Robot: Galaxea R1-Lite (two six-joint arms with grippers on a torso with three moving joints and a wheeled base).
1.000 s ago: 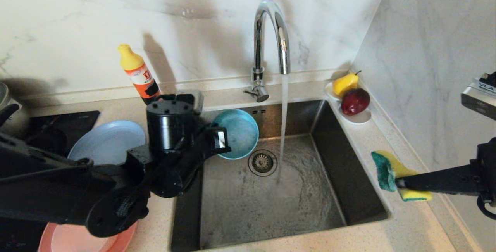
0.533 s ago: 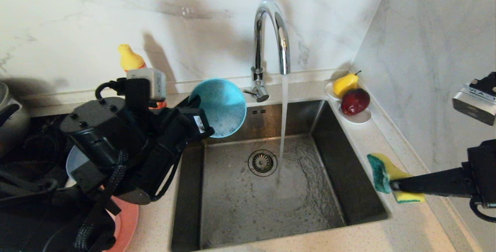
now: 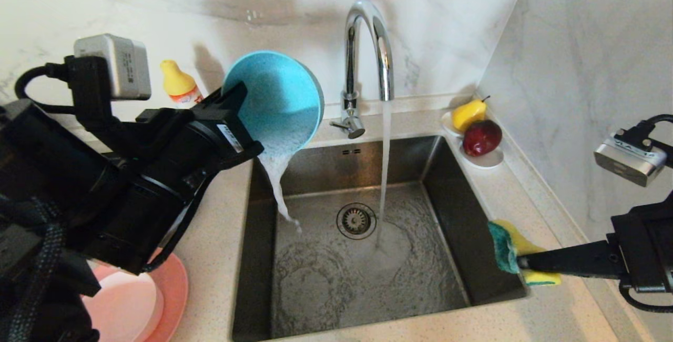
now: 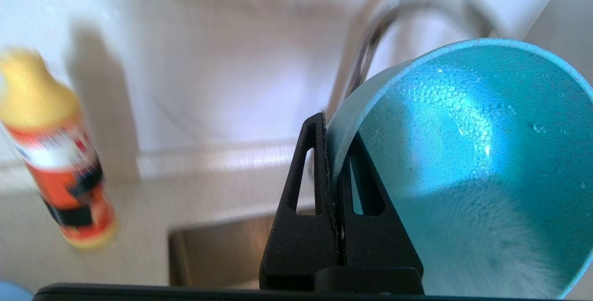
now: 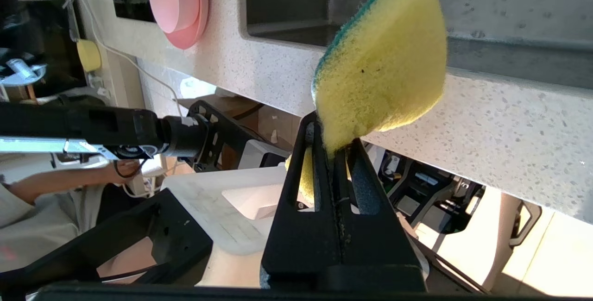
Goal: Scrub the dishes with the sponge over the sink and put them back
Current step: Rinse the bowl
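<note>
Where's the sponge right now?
In the head view, the sponge is pinched in the right gripper, held at the right rim of the sink, to the right of the running tap.

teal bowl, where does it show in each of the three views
Head view: the matte teal round bowl is upper left of centre, tipped over the steel sink, soapy water spilling out, its rim pinched by the left gripper.
Left wrist view: the bowl fills the right side, rim clamped between the fingers.
Right wrist view: not in it.
Shared landmark: the orange bottle with the yellow cap, beside the bowl.
</note>
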